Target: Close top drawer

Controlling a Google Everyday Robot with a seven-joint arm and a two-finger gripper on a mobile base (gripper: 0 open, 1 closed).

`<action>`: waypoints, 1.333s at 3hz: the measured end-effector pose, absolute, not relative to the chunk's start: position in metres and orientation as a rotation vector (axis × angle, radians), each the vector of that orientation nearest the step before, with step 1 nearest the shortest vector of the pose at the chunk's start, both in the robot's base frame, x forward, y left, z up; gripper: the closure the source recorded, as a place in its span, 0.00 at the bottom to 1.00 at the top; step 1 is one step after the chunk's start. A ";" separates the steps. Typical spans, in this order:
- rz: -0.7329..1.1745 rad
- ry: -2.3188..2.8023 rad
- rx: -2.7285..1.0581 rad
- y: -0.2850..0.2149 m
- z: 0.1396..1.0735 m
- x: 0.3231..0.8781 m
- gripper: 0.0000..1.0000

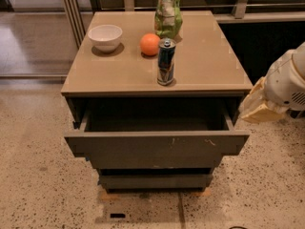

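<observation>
1. Grey-brown top drawer is pulled well out. Its scratched front panel sits left of and a bit below the gripper, and the drawer's right front corner is the part nearest it.
2. Gripper hangs at the right edge of view, beside the cabinet's right side, tip pointing left toward that corner. It's partly open and closing; can't tell whether it touches anything.
3. Risk: the push lands only on the near (right) end. With a wide drawer and an off-centre load, it likely racks on its runners and jams half shut. Contact should be further left of the gripper, nearer panel centre.
4. Risk: the tip goes in above the panel edge, into the open cavity left of the gripper. It would push nothing, or get trapped between panel and cabinet frame as the drawer shuts.
5. Risk: going too low. The lower drawer fronts sit below-left of the gripper in a similar colour, and pressing those does nothing for the task.
6. Risk: a hard slam. The can stands upright near the front edge of the tabletop, up-left of the gripper; it is tall and narrow, so likely to tip. The orange beyond it could roll. The bowl and bag are further off and less of a concern.
7. Risk: the arm clips the tabletop corner just beside the gripper on the way in.
</observation>
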State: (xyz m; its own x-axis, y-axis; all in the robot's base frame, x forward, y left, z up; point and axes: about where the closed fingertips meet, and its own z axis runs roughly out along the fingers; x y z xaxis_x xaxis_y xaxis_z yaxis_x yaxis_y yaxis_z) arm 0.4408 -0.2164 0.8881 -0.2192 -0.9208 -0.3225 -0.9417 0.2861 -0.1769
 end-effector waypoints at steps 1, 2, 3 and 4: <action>0.300 2.177 -1.655 -0.206 0.823 0.448 0.99; 0.303 2.177 -1.655 -0.206 0.823 0.448 1.00; 0.329 2.123 -1.679 -0.203 0.817 0.447 1.00; 0.428 2.019 -1.715 -0.178 0.763 0.450 1.00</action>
